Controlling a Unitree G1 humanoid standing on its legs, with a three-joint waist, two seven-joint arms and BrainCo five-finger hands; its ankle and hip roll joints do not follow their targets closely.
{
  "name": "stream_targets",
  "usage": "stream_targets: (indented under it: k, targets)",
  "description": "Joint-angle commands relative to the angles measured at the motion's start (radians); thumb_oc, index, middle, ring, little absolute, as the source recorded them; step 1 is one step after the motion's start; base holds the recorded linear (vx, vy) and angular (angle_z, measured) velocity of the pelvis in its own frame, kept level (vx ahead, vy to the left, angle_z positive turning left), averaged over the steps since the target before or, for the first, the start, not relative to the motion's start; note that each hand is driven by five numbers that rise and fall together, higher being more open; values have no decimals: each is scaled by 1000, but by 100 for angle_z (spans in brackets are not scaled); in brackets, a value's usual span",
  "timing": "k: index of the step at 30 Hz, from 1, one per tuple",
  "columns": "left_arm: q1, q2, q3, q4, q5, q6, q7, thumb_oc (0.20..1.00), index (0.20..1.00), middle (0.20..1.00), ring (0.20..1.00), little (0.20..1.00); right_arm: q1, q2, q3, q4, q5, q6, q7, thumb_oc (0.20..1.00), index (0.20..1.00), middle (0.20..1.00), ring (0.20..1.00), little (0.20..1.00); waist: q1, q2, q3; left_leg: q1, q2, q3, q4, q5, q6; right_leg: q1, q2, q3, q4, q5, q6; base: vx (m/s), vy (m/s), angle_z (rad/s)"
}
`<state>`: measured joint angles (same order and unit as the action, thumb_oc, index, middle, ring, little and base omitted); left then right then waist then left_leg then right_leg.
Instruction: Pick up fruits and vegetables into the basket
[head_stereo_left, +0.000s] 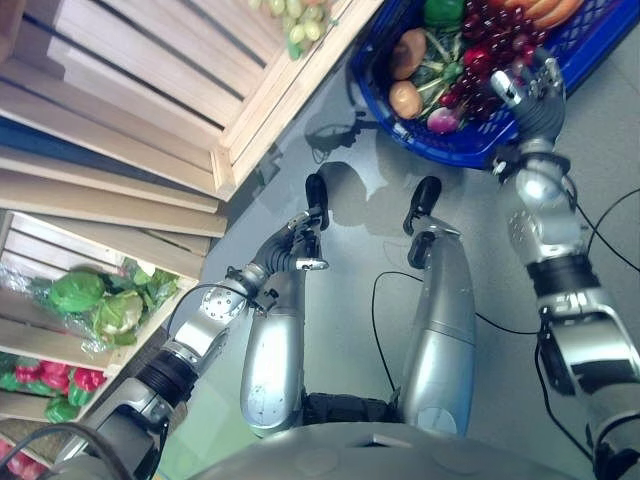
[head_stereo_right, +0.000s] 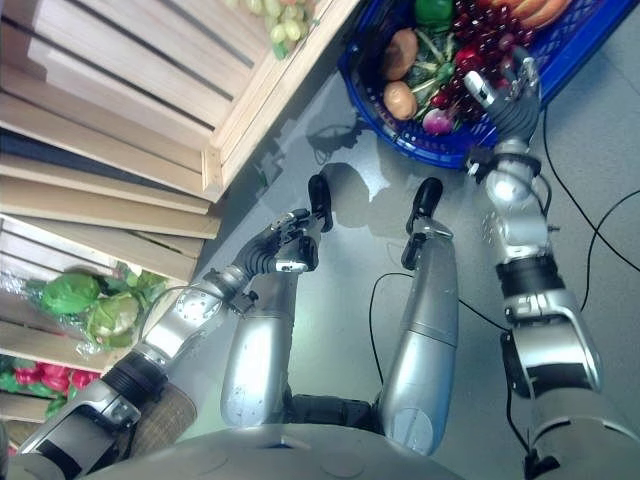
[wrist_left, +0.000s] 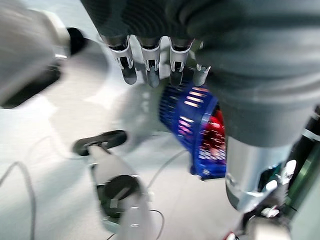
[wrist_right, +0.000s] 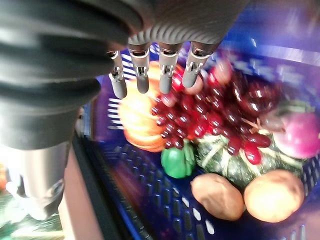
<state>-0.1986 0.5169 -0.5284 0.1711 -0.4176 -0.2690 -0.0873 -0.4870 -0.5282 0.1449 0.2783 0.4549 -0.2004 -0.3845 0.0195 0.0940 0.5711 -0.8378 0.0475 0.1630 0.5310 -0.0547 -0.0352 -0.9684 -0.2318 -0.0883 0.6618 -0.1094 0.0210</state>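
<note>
Looks like a produce shop mock-up: wooden crates (head_stereo_left: 150, 90) stacked as shelving, bagged greens (head_stereo_left: 95, 305) and red peppers (head_stereo_left: 55, 378) in them, blue basket (head_stereo_left: 470, 150) on grey floor (head_stereo_left: 350, 200).

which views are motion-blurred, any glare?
Left wrist view: heavy smear on the blue basket. Right wrist view: red grapes and basket edges soft, potatoes clearer. Left eye view: mild bright sheen on the floor, right robot hand somewhat blurred.
</note>
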Motion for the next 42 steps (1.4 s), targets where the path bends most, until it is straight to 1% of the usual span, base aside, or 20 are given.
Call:
stream_targets:
  k: [1,2,5,7,10,12,14,15,16,17,18,21,23,24,27,31,35,36,39,42]
  targets:
    - [88,-55,18,-86,74,-78,42,1000,1000,1000,1000,1000,154,-7,28,-86,-77,-93,-7,1000,1000,1000,1000,1000,-84,103,-51,53,-18,33,-79,-47,19,42,75,-60,-15,-65,30,2,67,-21]
    - [99,-51,42,-92,101,-83,64,1000,1000,1000,1000,1000,233,17,34,-110,-103,-127,6,1000,1000,1000,1000,1000,-96,99,-51,76,-17,39,-86,-46,16,65,80,-56,-29,-62,33,2,72,-16]
    - [118,-30,107,-132,191,-132,130,1000,1000,1000,1000,1000,356,33,31,-154,-120,-154,55,1000,1000,1000,1000,1000,-120,92,-51,131,-16,53,-102,-44,11,120,85,-44,-55,-57,40,7,84,-22]
    - [115,-12,144,-140,266,-179,197,1000,1000,1000,1000,1000,397,33,30,-167,-149,-151,77,1000,1000,1000,1000,1000,-133,89,-51,169,-16,58,-115,-42,9,154,85,-39,-69,-55,44,-2,56,-18]
    - [114,17,197,-161,351,-197,280,1000,1000,1000,1000,1000,438,21,30,-180,-186,-138,93,1000,1000,1000,1000,1000,-143,87,-51,210,-18,61,-124,-43,6,193,83,-35,-84,-57,47,5,41,-15]
    - [115,49,254,-177,446,-230,350,1000,1000,1000,1000,1000,467,5,23,-184,-211,-125,121,1000,1000,1000,1000,1000,-150,84,-51,249,-18,64,-131,-43,2,230,78,-31,-100,-56,51,10,42,-7]
    - [114,68,286,-176,517,-242,396,1000,1000,1000,1000,1000,480,-2,18,-182,-216,-126,134,1000,1000,1000,1000,1000,-154,82,-51,268,-16,67,-134,-44,0,250,75,-28,-107,-56,53,10,38,-5]
    - [110,91,316,-173,619,-226,463,1000,1000,1000,1000,1000,495,-9,10,-181,-221,-126,154,1000,1000,1000,1000,1000,-158,79,-51,288,-14,70,-136,-45,-2,268,72,-25,-110,-56,55,18,49,-7]
    - [107,108,330,-168,670,-208,499,1000,1000,1000,1000,1000,503,-14,5,-182,-226,-129,159,1000,1000,1000,1000,1000,-162,76,-51,296,-13,72,-134,-45,-3,277,70,-24,-112,-56,55,17,41,-9]
    - [102,124,343,-161,751,-163,558,1000,1000,1000,1000,1000,512,-20,1,-186,-230,-130,165,1000,1000,1000,1000,1000,-166,73,-51,307,-11,75,-134,-46,-4,288,69,-23,-115,-56,55,22,38,-10]
    - [91,148,355,-151,834,-99,616,1000,1000,1000,1000,1000,521,-29,-5,-192,-234,-128,173,1000,1000,1000,1000,1000,-172,70,-51,317,-9,77,-131,-48,-5,297,68,-19,-115,-58,56,29,47,-9]
    - [72,209,371,-119,1008,18,751,1000,1000,1000,1000,1000,543,-58,-21,-218,-235,-127,190,1000,1000,1000,1000,1000,-188,66,-51,334,-6,80,-128,-50,-8,311,64,-9,-117,-59,60,33,56,-5]
    - [51,249,378,-85,1094,115,819,1000,1000,1000,1000,1000,560,-79,-28,-237,-251,-135,197,1000,1000,1000,1000,1000,-202,65,-51,341,-3,85,-126,-51,-10,315,62,1,-121,-58,62,32,64,-7]
    - [46,254,378,-77,1113,136,835,1000,1000,1000,1000,1000,563,-83,-28,-242,-253,-136,197,1000,1000,1000,1000,1000,-205,65,-51,342,-3,86,-126,-51,-11,315,63,3,-121,-57,63,30,54,-11]
    - [9,292,360,-10,1244,259,911,1000,1000,1000,1000,1000,579,-106,-23,-265,-261,-142,198,1000,1000,1000,1000,1000,-224,62,-51,337,2,95,-113,-57,-13,306,64,17,-114,-60,62,25,46,-16]
    - [-71,339,280,101,1315,400,928,1000,1000,1000,1000,1000,566,-137,-6,-284,-258,-145,207,1000,1000,1000,1000,1000,-253,60,-51,316,10,105,-92,-63,-17,278,72,39,-101,-59,62,36,45,-6]
    - [-161,356,180,227,1318,503,924,1000,1000,1000,1000,1000,544,-159,14,-302,-249,-152,214,1000,1000,1000,1000,1000,-280,57,-51,292,19,118,-78,-66,-22,246,82,59,-94,-56,64,30,42,-15]
    - [-177,349,168,250,1319,506,929,1000,1000,1000,1000,1000,540,-160,18,-302,-249,-153,215,1000,1000,1000,1000,1000,-282,57,-51,287,20,120,-75,-67,-22,241,84,61,-93,-56,63,29,34,-16]
    - [-259,337,113,342,1318,539,878,1000,1000,1000,1000,1000,511,-166,38,-315,-241,-140,216,1000,1000,1000,1000,1000,-299,52,-51,263,25,130,-60,-72,-25,217,92,71,-87,-55,63,29,33,-8]
    - [-318,315,69,423,1272,524,822,1000,1000,1000,1000,1000,484,-171,57,-323,-240,-132,216,1000,1000,1000,1000,1000,-312,49,-51,242,31,142,-46,-79,-25,193,97,75,-81,-56,62,23,40,-17]
